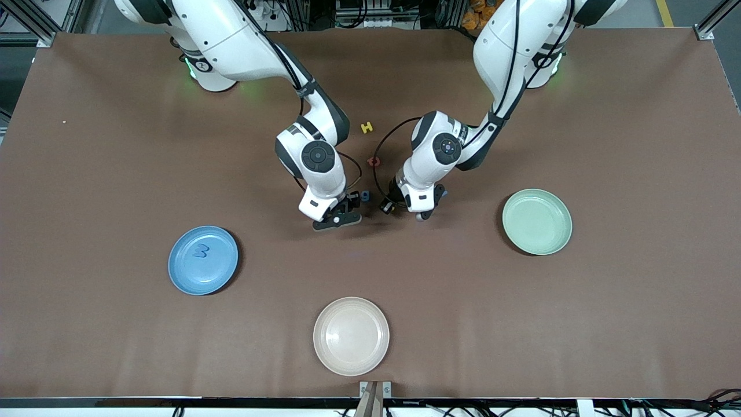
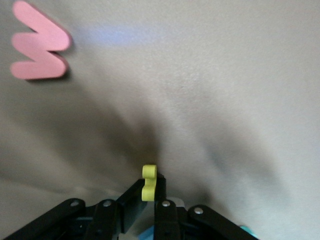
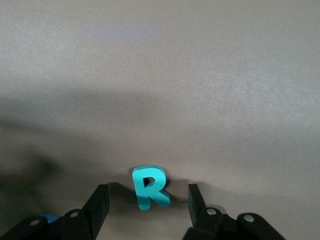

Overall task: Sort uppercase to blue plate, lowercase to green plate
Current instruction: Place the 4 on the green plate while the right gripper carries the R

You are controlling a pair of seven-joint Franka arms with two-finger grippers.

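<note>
In the left wrist view my left gripper (image 2: 150,186) is shut on a tiny yellow h (image 2: 149,175), just above the table. A pink w (image 2: 37,47) lies flat farther off in that view. My right gripper (image 3: 147,192) is open and low over the table. A teal R (image 3: 149,187) lies between its fingers with a gap on each side. In the front view both grippers sit mid-table, the right (image 1: 341,219) and the left (image 1: 422,213). The blue plate (image 1: 217,278) holds a blue M (image 1: 201,251). The green plate (image 1: 536,221) holds nothing.
A yellow H (image 1: 366,127) and a red Q (image 1: 373,161) lie between the two arms, nearer their bases. A small blue letter (image 1: 365,196) rests between the grippers. A cream-white plate (image 1: 351,335) sits near the table's front edge.
</note>
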